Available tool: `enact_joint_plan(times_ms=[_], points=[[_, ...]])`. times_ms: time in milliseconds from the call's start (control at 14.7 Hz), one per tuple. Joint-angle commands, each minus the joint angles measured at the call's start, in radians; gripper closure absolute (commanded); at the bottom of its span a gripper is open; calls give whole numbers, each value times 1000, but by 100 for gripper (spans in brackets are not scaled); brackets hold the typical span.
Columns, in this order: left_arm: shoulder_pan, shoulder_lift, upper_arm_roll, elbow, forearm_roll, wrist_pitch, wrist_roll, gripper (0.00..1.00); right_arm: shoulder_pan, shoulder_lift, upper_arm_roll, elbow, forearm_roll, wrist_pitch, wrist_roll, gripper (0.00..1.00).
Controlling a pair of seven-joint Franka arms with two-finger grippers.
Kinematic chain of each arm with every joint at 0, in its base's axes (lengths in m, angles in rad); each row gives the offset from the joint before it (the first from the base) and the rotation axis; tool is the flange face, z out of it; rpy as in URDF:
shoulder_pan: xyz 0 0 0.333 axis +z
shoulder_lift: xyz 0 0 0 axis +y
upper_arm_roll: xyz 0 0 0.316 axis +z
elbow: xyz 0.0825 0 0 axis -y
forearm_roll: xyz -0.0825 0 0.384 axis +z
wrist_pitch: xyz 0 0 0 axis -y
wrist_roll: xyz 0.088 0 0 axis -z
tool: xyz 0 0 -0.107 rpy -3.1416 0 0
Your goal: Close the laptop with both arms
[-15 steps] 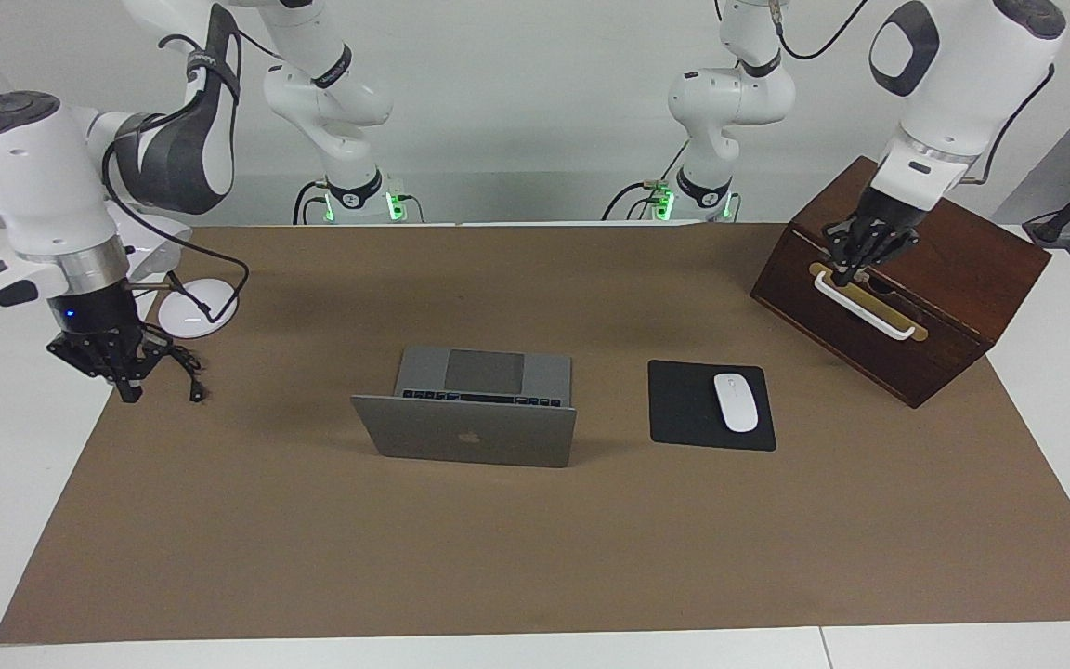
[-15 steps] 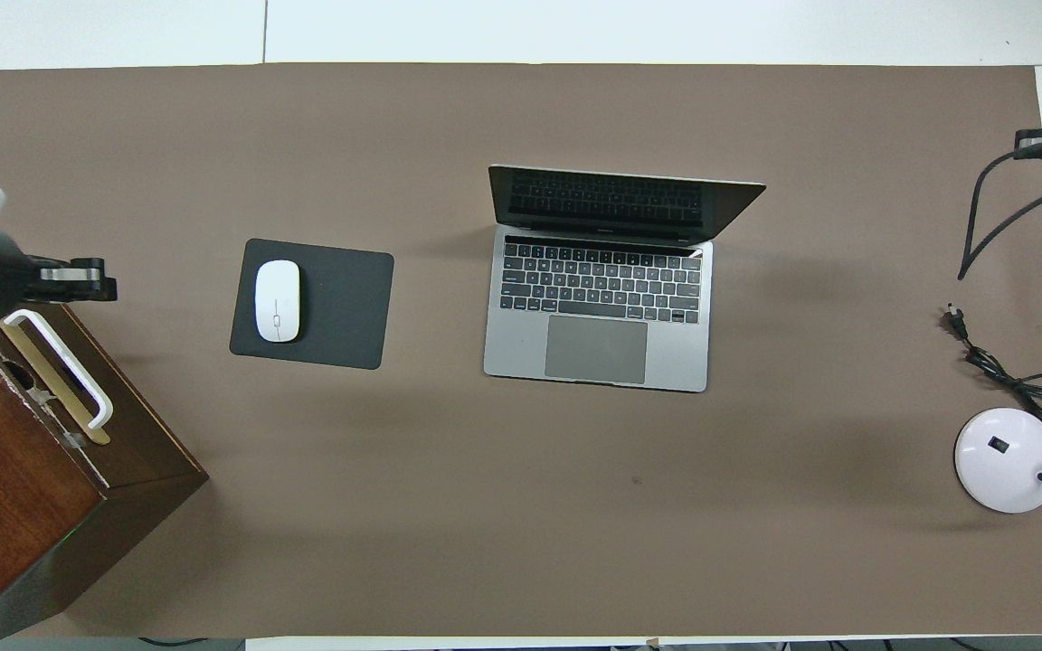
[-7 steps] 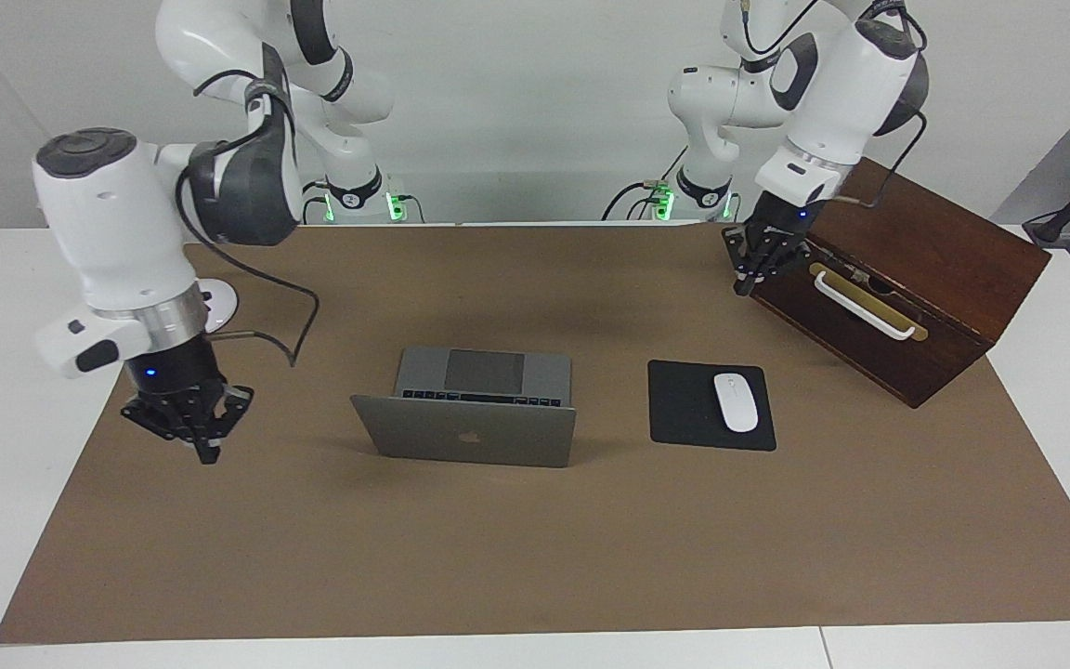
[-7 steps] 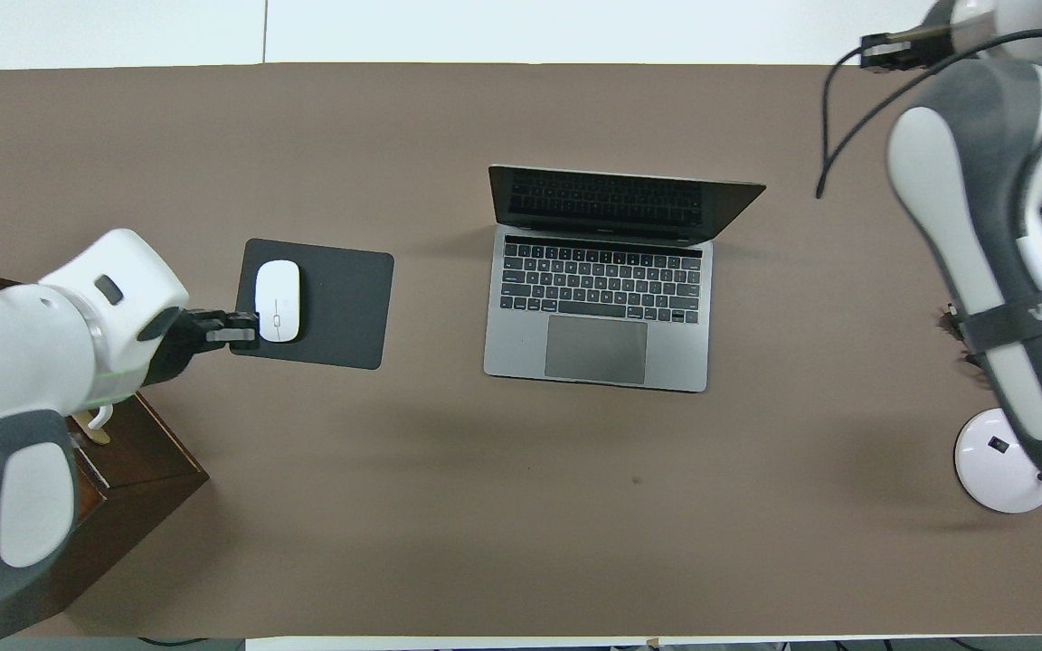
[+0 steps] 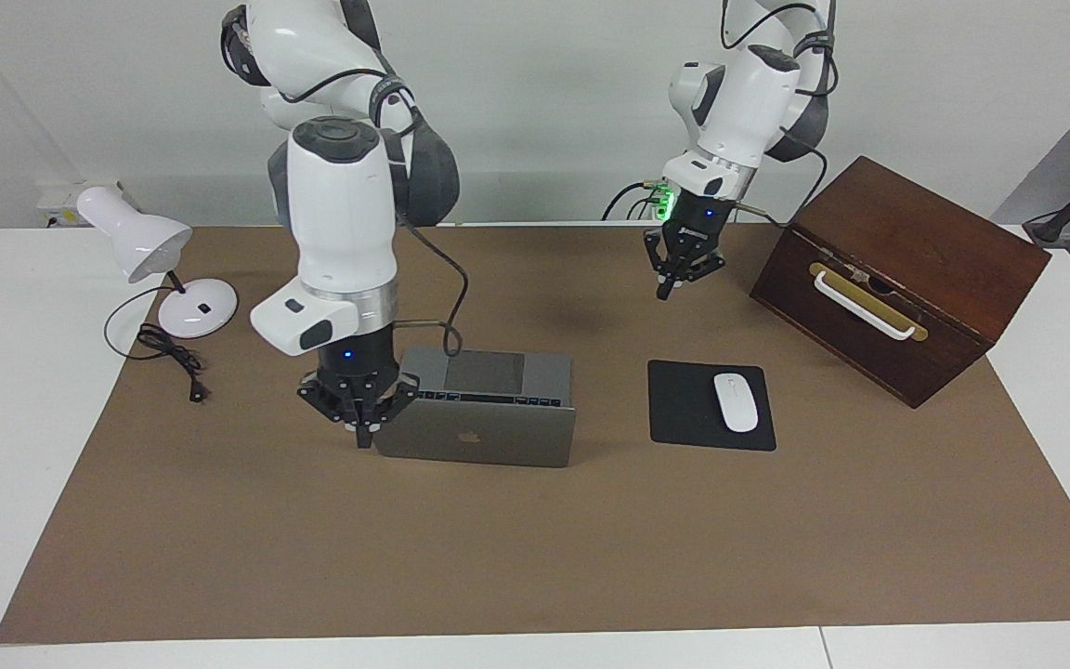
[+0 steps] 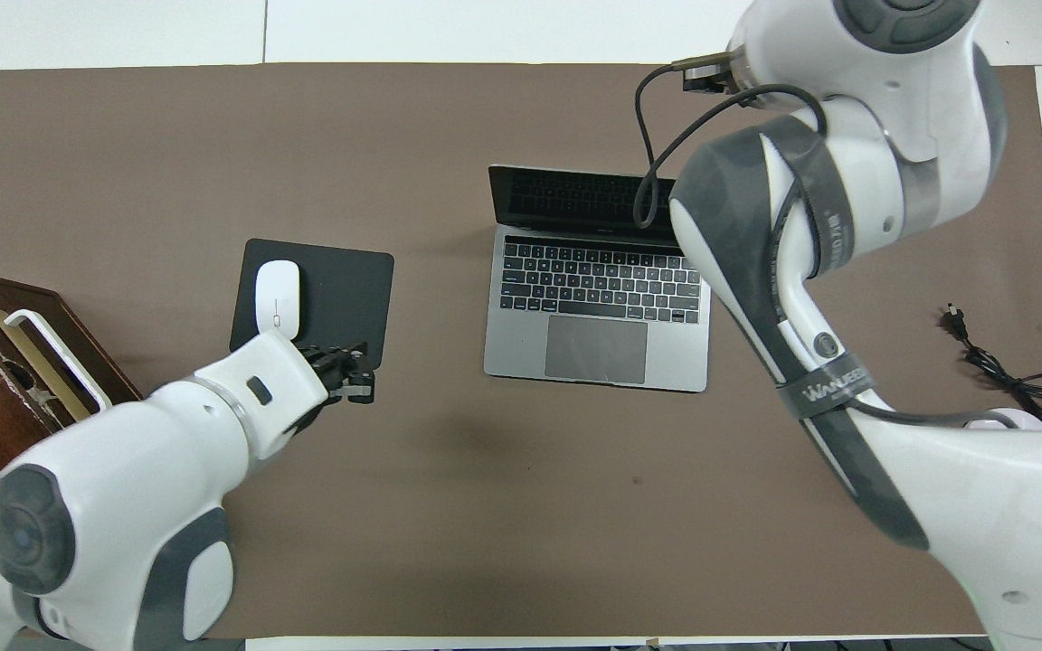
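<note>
You see both arms have swung in: the right hand (image 5: 360, 423) now hangs at the lid corner of the thin silver-grey metal laptop (image 5: 476, 432), which stands open, and the left hand (image 5: 681, 271) is over bare worktop (image 5: 535, 548) — both hands are shut, and neither holds anything.

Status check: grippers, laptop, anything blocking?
Right gripper at the lid's corner. Left gripper raised, clear of it. Laptop open. Mouse on mouse pad beside, not blocking.

the right arm (image 6: 801, 226) hides the laptop (image 6: 593, 307) lid's corner overhead.

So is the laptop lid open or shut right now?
Open: the laptop shows its keyboard, and its lid stands raised in the facing view.
</note>
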Motion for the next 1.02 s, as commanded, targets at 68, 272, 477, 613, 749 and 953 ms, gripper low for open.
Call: enact_joint_plan(times_ms=[68,272,477,613,749,953], points=[[-117,82,14,-61,-58,226,-2,100,55,8,-3,7,-58,-20,156,100],[-186,181,14,-67,-83,393,-2,100,101,10,2,-5,-93,-17,262,100],[-220,242,14,-67,-83,501,-3,100,122,13,3,-14,-102,-5,281,100],[-220,252,14,-67,-83,523,-3,100,127,13,5,-27,-102,23,281,100],[-218,271,14,-61,-81,552,-2,100,120,13,5,-40,-101,54,279,100],[-218,339,14,-47,-77,653,-2,100,110,15,6,-67,-102,89,275,100]])
